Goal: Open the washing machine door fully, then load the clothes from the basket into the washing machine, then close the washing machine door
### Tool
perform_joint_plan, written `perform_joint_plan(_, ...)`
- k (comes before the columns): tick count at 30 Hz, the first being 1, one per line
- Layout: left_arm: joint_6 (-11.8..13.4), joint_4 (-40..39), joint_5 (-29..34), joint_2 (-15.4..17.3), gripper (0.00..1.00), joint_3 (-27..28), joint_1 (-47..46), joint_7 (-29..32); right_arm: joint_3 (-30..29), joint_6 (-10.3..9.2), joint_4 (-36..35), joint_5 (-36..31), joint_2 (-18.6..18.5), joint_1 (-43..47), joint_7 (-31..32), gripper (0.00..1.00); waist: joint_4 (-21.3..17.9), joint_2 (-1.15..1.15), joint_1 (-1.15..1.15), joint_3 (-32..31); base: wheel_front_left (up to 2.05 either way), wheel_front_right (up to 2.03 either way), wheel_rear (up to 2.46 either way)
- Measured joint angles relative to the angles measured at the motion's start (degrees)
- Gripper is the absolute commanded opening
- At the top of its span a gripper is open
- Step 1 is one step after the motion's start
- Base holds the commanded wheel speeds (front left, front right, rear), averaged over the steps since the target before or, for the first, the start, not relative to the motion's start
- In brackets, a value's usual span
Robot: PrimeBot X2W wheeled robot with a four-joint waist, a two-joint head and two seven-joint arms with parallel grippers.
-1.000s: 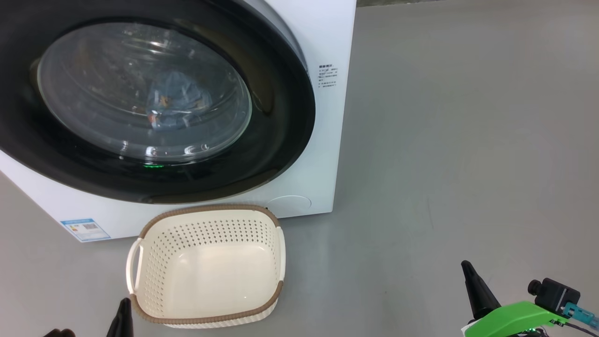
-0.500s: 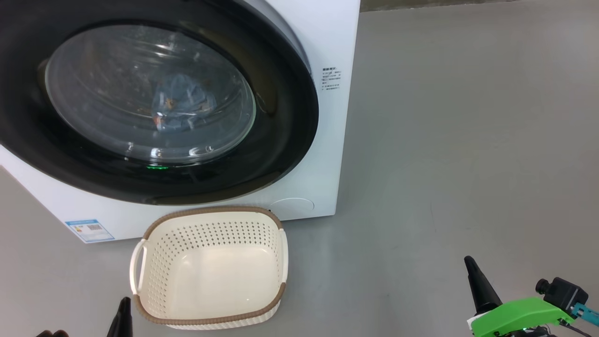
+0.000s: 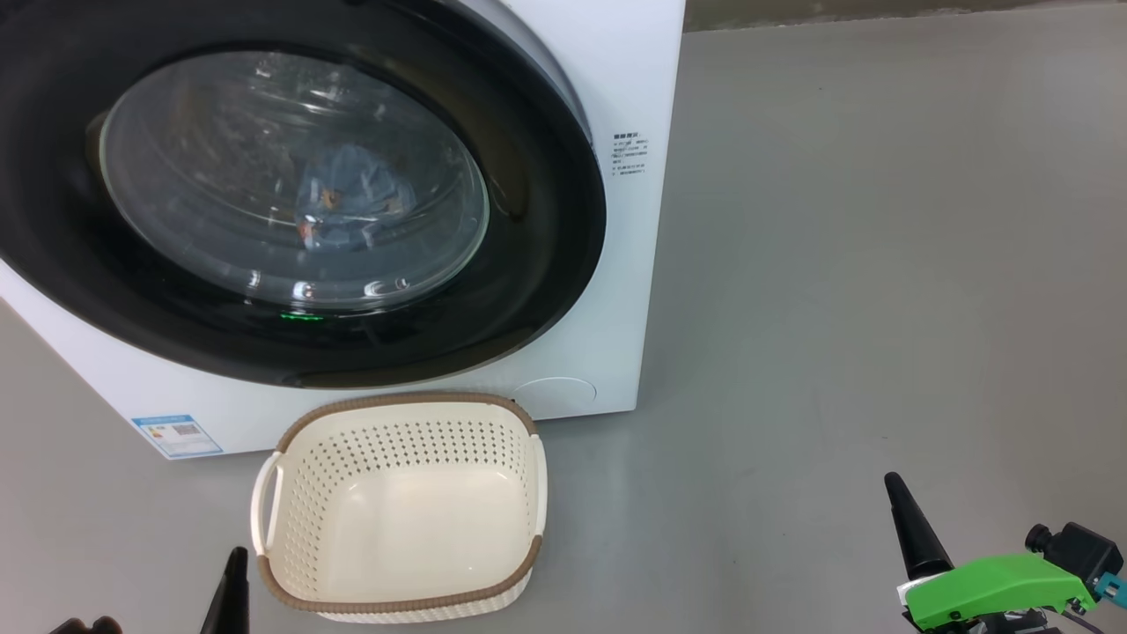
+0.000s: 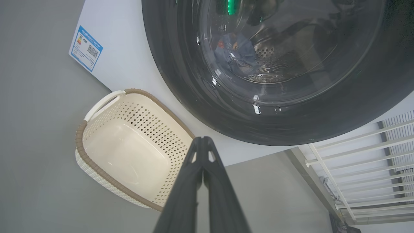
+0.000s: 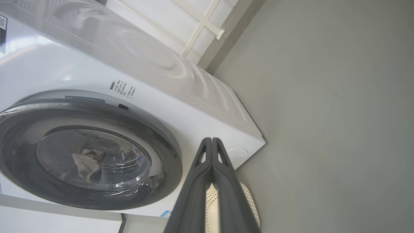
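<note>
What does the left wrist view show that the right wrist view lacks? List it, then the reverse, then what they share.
Left wrist view: the empty inside of the basket and the blue label sticker. Right wrist view: the top panel of the washing machine and the small printed text on its front. Shared: the washing machine door shut, the clothes behind its glass, and each arm's own fingers pressed together, left gripper and right gripper.

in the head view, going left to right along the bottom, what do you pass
left gripper → basket → right gripper
</note>
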Motion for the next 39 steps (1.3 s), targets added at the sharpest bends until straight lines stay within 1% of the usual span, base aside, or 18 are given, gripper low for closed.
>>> perform_joint_plan(39,0.04,-1.19,-21.78,-1.10,0.00,1.63,-2.28,6.35,-4.13,-0.15,-4.35,19.91,1.69,0.01,6.09,0.00,1.40,0.00,0.00,-1.71,0.00,0.00,0.00)
